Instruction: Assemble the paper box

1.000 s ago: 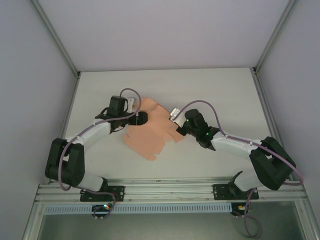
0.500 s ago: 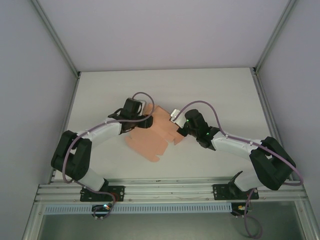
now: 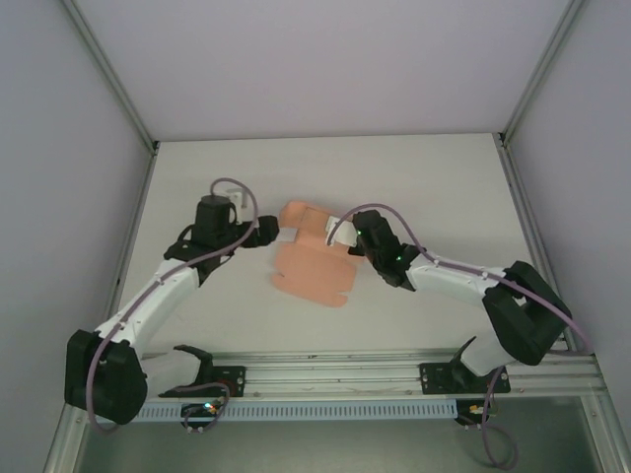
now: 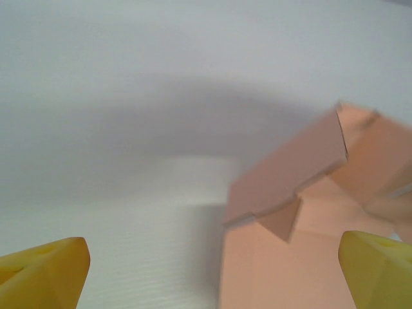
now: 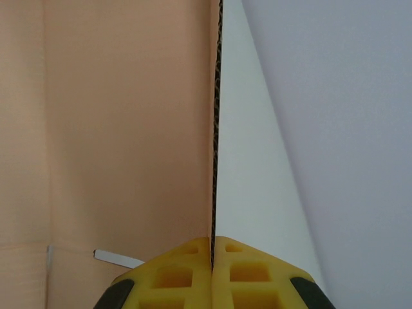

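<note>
Salmon-pink thin card, die-cut into a sheet with flaps and tabs, makes up the paper box (image 3: 311,266). It lies partly folded on the matte white table top (image 3: 414,177), which spreads bare on every side of it. The sheet's near edge is notched and stepped. Its far part is creased, with panels raised.

In the left wrist view the paper box (image 4: 290,257) shows smooth and unprinted, with sharp fold lines. A slanted panel stands off the flat part, and a small triangular tab hangs under it. The left gripper (image 3: 279,235) sits at the sheet's far left edge. There its blunt yellow fingertips (image 4: 45,270) stand wide apart with nothing between them, the right one over the card. I cannot tell whether either touches it.

The right gripper (image 3: 340,239) is at the sheet's far right edge. In the right wrist view its ribbed yellow pads (image 5: 174,277) are pressed together on a raised edge of the paper box (image 5: 129,129). That edge shows as a thin dark line.
</note>
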Tool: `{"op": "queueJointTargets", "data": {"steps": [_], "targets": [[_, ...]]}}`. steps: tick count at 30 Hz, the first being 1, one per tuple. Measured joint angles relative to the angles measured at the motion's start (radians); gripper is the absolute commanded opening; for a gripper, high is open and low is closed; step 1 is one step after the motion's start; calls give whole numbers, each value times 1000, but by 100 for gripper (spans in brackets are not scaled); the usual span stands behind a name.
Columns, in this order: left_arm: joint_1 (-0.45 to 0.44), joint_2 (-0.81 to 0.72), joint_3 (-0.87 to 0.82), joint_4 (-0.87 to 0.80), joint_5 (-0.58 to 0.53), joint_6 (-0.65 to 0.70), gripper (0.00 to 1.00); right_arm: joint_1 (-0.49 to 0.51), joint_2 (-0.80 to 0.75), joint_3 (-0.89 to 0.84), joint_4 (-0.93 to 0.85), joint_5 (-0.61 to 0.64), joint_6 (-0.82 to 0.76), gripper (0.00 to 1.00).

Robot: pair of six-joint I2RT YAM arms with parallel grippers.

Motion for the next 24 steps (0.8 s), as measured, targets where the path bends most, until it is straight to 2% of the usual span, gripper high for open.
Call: {"op": "queueJointTargets", "data": {"steps": [4,8,12,22,24], "targets": [[98,62,0,9,-27,-42,100,40,92,-38,170,61,-153,0],[119,153,1,56,-33,-51,100,72,187,-79,370,111,-292,0],[119,253,1,117,2,-48,100,86,233,-91,480,142,-361,0],[104,379,-77,356,135,-29,63,111,233,-115,567,157,-396,0],[88,391,-88,406,171,-7,61,113,233,-116,571,161,-397,0]]}}
